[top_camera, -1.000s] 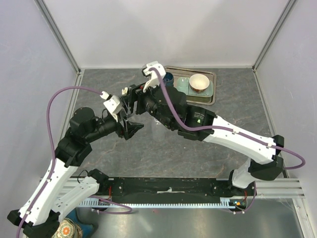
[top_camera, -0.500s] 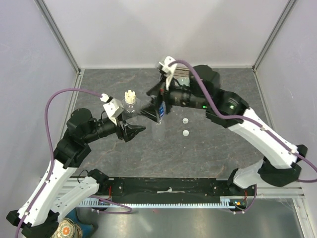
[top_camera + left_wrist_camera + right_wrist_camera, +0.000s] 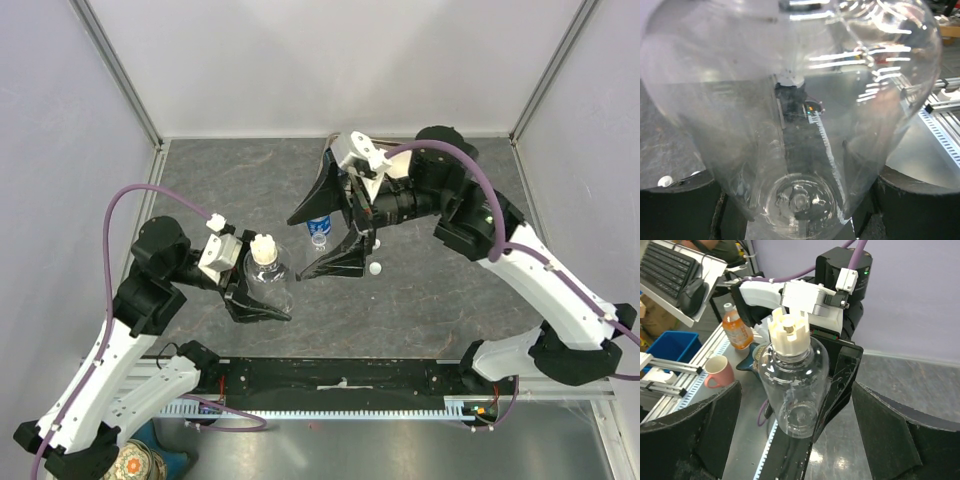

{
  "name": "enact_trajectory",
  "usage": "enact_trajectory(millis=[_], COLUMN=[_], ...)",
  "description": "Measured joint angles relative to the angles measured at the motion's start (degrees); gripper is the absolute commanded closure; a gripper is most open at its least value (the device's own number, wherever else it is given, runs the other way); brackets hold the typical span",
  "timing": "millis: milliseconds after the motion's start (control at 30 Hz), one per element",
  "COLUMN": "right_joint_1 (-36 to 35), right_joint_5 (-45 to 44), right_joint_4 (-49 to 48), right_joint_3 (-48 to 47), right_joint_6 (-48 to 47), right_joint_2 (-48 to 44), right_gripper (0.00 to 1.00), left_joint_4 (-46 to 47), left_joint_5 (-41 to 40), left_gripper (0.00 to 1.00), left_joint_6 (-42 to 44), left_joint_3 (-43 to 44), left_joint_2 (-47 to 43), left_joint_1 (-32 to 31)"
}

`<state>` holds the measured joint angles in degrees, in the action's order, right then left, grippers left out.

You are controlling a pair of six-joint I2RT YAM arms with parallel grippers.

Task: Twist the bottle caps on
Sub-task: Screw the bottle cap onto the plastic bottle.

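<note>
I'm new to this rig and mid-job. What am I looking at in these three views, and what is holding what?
These are two robot arms bolted at the near edge of a table, each ending in a two-finger gripper. The overhead picture looks down from behind them. The other two come from a camera on each wrist. The left gripper is closed on a clear plastic bottle topped with a notched cream cap, and the left wrist view looks straight through that bottle. The right gripper is wide open and empty, facing the bottle. On the grey table a small blue-labelled bottle stands upright and a loose white cap lies nearby.
</note>
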<state>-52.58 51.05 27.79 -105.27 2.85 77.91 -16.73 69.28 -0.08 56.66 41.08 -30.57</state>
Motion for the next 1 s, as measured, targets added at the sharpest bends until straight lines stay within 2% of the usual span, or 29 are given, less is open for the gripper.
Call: enact_trajectory(millis=[200,533,867,1000], right_joint_1=[0.0,-0.1,-1.9,-2.4], right_joint_5=[5.4,8.7,8.0,7.0], right_joint_4=[-13.6,-28.2,-30.3,-29.2], right_joint_3=[4.5,5.5,5.9,6.0], right_joint_6=[9.7,19.9,20.8,19.8], right_joint_2=[2.6,4.7,5.9,6.6], right_gripper=[0.13,0.28,0.38,0.50], left_joint_4=[0.1,-0.7,-0.8,-0.7], left_joint_5=[3.9,2.7,-2.2,-3.3], left_gripper=[0.82,0.81,0.81,0.82], left_joint_6=[0.0,1.0,1.3,1.3], left_joint_3=[0.0,-1.0,-1.6,-1.6], left_joint_2=[0.2,0.1,0.0,0.0], left_joint_1=[0.0,0.0,0.0,0.0])
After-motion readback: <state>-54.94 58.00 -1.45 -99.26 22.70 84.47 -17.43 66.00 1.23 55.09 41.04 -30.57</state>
